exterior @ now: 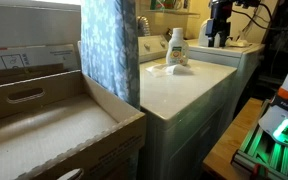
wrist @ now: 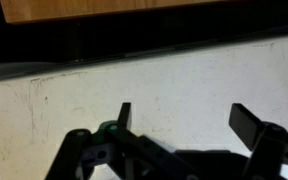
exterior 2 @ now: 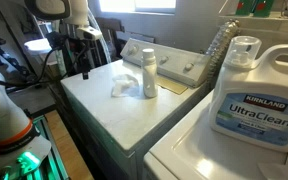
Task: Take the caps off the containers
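Note:
A small white bottle (exterior: 176, 50) with a green-and-yellow label stands upright on the white washer top (exterior: 184, 95), its cap (exterior: 175, 33) on. It also shows in an exterior view (exterior 2: 149, 75) with its cap (exterior 2: 149, 54). A large white jug (exterior 2: 254, 100) with a blue label stands on the neighbouring machine, its whitish cap (exterior 2: 244, 46) on. My gripper (exterior: 216, 38) (exterior 2: 84, 68) hangs over the front edge of the washer, well away from both bottles. In the wrist view the gripper (wrist: 184, 120) is open and empty above bare white surface.
A crumpled white thing (exterior 2: 124, 85) lies next to the small bottle. An open cardboard box (exterior: 44, 120) and a blue curtain (exterior: 109, 45) are beside the washer. The washer's control panel (exterior 2: 169, 62) rises behind the small bottle.

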Motion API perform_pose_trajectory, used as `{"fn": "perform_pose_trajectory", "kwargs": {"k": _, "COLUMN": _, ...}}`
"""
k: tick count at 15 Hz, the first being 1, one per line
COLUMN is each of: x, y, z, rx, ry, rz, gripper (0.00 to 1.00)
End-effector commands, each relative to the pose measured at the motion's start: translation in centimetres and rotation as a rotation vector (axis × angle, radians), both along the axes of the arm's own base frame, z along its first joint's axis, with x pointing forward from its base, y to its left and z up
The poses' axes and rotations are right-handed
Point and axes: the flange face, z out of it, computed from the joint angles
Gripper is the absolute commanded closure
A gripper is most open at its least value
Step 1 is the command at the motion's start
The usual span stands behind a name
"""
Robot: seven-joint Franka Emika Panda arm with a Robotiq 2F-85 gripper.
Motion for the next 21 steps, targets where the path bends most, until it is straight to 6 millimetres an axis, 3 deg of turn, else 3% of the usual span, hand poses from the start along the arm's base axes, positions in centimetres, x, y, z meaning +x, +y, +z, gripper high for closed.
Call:
{"fn": "perform_pose_trajectory", "kwargs": {"k": 1, "x": 0.0, "y": 0.0, "z": 0.0, "rx": 0.0, "ry": 0.001, "rz": 0.0, "gripper": 0.0}}
{"fn": "perform_pose_trajectory", "kwargs": {"k": 5, "x": 0.3, "y": -0.8, "z": 0.1, "rx": -0.021, "ry": 0.006, "rz": -0.045, "gripper": 0.0}}
{"fn": "perform_pose_trajectory", "kwargs": {"k": 7, "x": 1.3, "y": -5.0, "z": 0.7, "rx": -0.07, "ry": 0.012, "rz": -0.182, "gripper": 0.0}}
{"fn": "perform_pose_trajectory", "kwargs": {"k": 8, "x": 1.6, "y": -8.7, "z": 1.9, "rx": -0.115, "ry": -0.025, "rz": -0.219, "gripper": 0.0}}
{"fn": "perform_pose_trajectory", "kwargs": {"k": 13, "x": 4.2, "y": -20.6, "z": 8.2, "rx": -0.305, "ry": -0.192, "rz": -0.413, "gripper": 0.0}}
{"fn": "perform_pose_trajectory", "kwargs": {"k": 16, "x": 6.4, "y": -25.7, "z": 11.5, "rx": -0.391, "ry": -0.311, "rz": -0.536, "gripper": 0.0}}
{"fn": "perform_pose_trajectory", "kwargs": {"k": 17, "x": 7.1, "y": -26.8, "z": 12.3, "rx": -0.418, "ry": -0.347, "rz": -0.578, "gripper": 0.0}}
{"fn": "perform_pose_trajectory", "kwargs": {"k": 18, "x": 5.2, "y": -24.5, "z": 11.8, "rx": -0.369, "ry": -0.322, "rz": -0.509, "gripper": 0.0}}
{"fn": "perform_pose_trajectory", "kwargs": {"k": 21, "x": 7.0, "y": -26.3, "z": 12.5, "rx": -0.396, "ry": -0.342, "rz": -0.558, "gripper": 0.0}}
